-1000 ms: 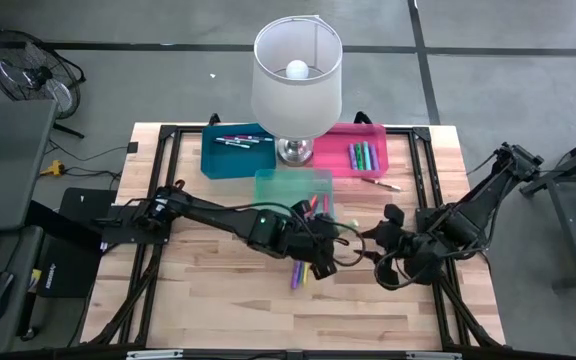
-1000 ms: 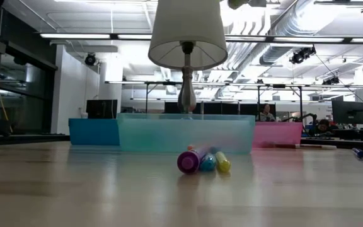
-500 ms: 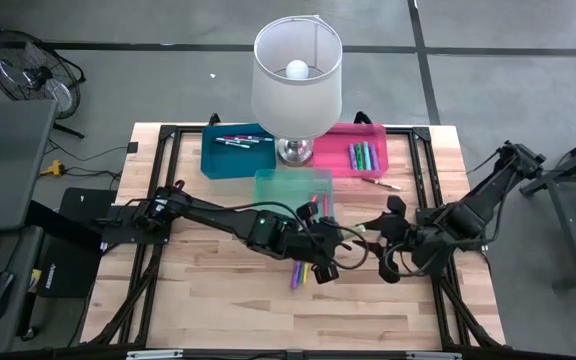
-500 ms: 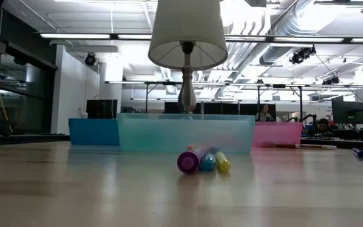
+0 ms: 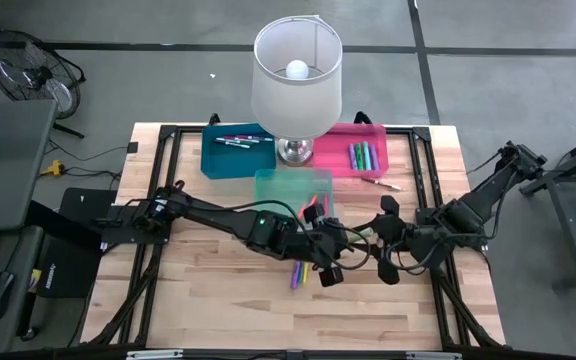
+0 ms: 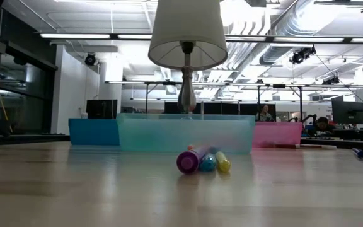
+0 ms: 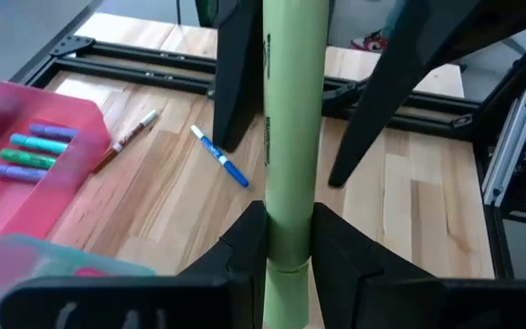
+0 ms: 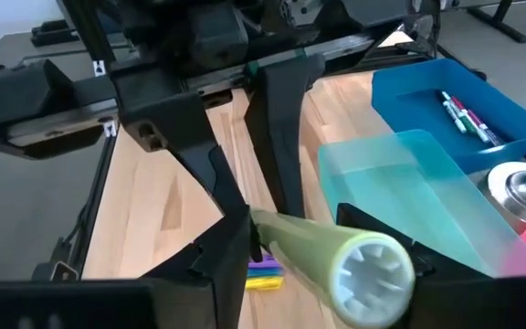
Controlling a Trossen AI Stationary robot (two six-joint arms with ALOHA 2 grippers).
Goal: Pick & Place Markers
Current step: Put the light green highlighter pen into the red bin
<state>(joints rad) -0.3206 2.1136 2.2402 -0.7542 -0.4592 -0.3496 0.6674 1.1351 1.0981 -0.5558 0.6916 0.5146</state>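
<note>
My left gripper (image 5: 333, 250) is shut on a light green marker (image 7: 292, 110) above the table's middle. The marker lies level and points toward the table's right. My right gripper (image 5: 386, 240) is open, with one finger on each side of the marker's free end (image 8: 371, 268), and I see no contact. Three more markers, purple, teal and yellow (image 6: 200, 161), lie side by side on the wood (image 5: 298, 272). Others lie in the blue bin (image 5: 236, 150) and the pink bin (image 5: 358, 155). My left gripper pinches the green marker between its two fingers (image 7: 245, 247) near one end (image 7: 286, 233), the fingers lying across it. The marker is lifted clear of the table, and its long free part reaches out level toward the right gripper.
A clear teal bin (image 5: 293, 185) stands between the blue and pink bins, in front of a lamp (image 5: 296, 75). Pink and red markers (image 5: 316, 207) lie at its near edge. A white-orange marker (image 5: 380, 183) and a blue one (image 7: 222, 160) lie loose at far right.
My right gripper has risen a little, and its open fingers now stand around the marker's free end. The left gripper has kept its hold and has moved a little up and toward the table's right.
</note>
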